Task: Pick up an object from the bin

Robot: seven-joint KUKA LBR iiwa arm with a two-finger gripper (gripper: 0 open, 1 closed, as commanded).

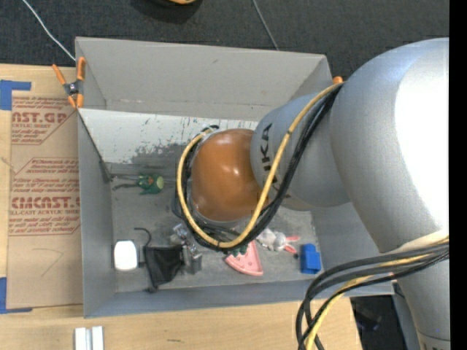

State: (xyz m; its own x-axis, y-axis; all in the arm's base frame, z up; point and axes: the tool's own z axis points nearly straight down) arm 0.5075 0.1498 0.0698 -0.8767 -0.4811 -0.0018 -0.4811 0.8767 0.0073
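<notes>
A robotics lab: an industrial arm (394, 144) at 3 o'clock, reaching into a metal bin (197, 71), cables (379, 263) at 5 o'clock.

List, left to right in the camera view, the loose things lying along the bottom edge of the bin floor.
White block → black crumpled piece → pink wedge → blue block. The small white and pink thing lies farther up than the wedge, so it is left out.

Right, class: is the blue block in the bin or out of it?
In: the blue block lies on the floor of the bin, right of the pink slice.
</notes>
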